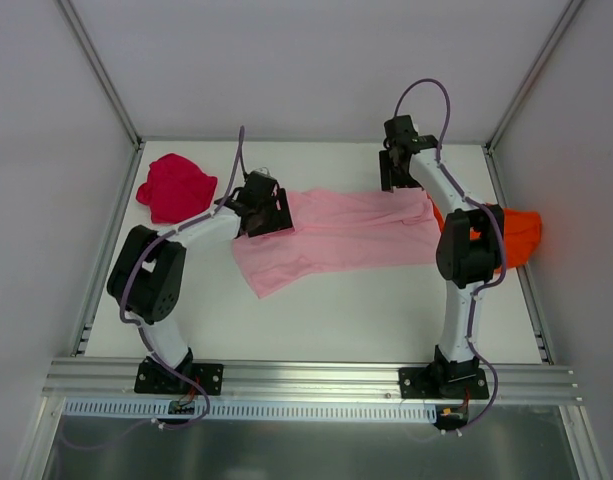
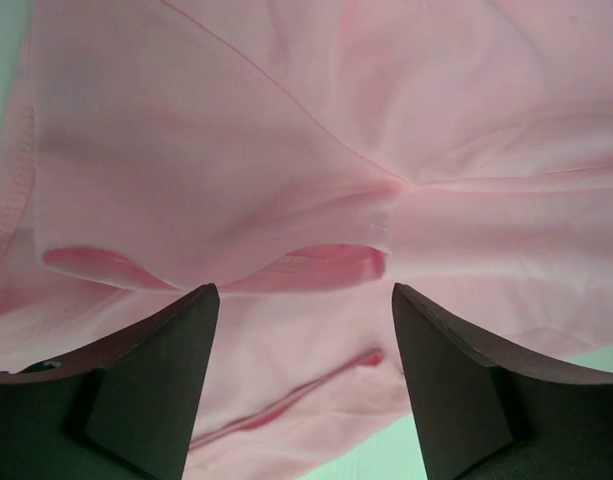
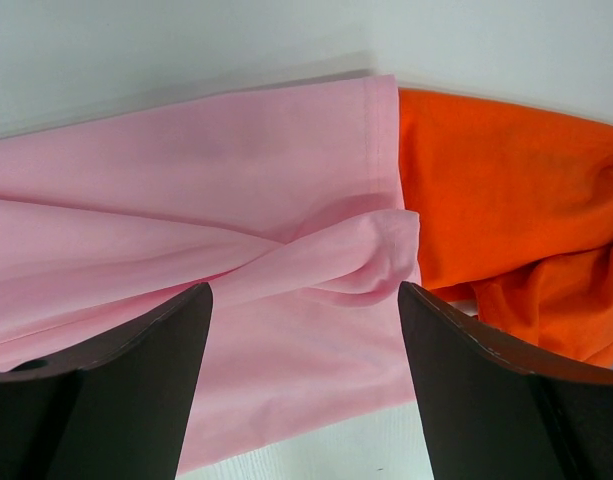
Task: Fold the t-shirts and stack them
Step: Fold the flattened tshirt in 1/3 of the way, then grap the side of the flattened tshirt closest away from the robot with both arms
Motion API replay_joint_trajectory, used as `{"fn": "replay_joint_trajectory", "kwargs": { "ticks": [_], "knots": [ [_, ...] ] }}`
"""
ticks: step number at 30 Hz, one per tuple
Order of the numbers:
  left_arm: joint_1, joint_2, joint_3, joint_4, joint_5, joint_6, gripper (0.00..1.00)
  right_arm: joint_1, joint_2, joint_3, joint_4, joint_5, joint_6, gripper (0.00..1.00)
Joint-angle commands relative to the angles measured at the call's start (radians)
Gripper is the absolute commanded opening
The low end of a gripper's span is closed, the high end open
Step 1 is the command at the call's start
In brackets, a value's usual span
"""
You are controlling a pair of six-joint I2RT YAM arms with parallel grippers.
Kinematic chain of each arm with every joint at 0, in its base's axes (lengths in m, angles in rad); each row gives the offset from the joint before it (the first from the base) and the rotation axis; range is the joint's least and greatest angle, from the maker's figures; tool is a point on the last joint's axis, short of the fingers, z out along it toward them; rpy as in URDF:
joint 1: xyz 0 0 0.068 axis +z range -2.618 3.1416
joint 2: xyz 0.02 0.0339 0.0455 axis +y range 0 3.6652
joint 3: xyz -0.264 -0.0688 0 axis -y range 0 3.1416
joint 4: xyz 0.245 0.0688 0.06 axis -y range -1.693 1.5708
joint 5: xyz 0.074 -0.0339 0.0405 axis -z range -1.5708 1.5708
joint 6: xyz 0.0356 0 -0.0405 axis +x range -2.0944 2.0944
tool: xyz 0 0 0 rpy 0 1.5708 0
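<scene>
1. Pink t-shirt [image 1: 336,235]: laid rumpled crosswise on table [image 1: 316,320], between red t-shirt [image 1: 174,187] far left and orange t-shirt [image 1: 521,235] right, touching the latter.
2. Folding apparently just starting; next calls for pinching both ends.
3. Left gripper [image 1: 264,212] over left end, right gripper [image 1: 396,170] over right end; both unclenched, grasping nothing.

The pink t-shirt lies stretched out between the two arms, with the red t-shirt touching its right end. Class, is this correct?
No: it is the orange t-shirt that touches the right end of the pink t-shirt, as the right wrist view shows.
</scene>
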Motion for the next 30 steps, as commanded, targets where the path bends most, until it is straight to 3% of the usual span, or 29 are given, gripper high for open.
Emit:
{"fn": "replay_joint_trajectory", "kwargs": {
  "ticks": [1, 10, 13, 17, 23, 30],
  "knots": [
    [-0.043, -0.085, -0.014, -0.015, -0.113, -0.026, 0.73, 0.016, -0.001, 0.0, 0.008, 0.009, 0.005, 0.8],
    [-0.073, -0.196, -0.103, 0.044, -0.123, -0.029, 0.73, 0.016, 0.013, 0.0, 0.007, 0.01, 0.003, 0.8],
    [-0.074, -0.17, -0.095, 0.073, -0.135, -0.011, 0.74, 0.016, 0.025, 0.031, -0.014, 0.015, 0.013, 0.81],
    [-0.073, -0.037, -0.013, 0.075, -0.103, 0.012, 0.77, -0.001, 0.135, 0.161, -0.165, 0.085, 0.048, 0.82],
    [-0.097, -0.108, -0.169, 0.22, -0.074, 0.011, 0.77, -0.019, 0.05, -0.018, -0.096, 0.118, 0.072, 0.82],
    [-0.25, -0.297, -0.29, 0.136, -0.369, -0.031, 0.79, 0.01, -0.14, -0.194, -0.03, 0.122, 0.109, 0.83]
  ]
}}
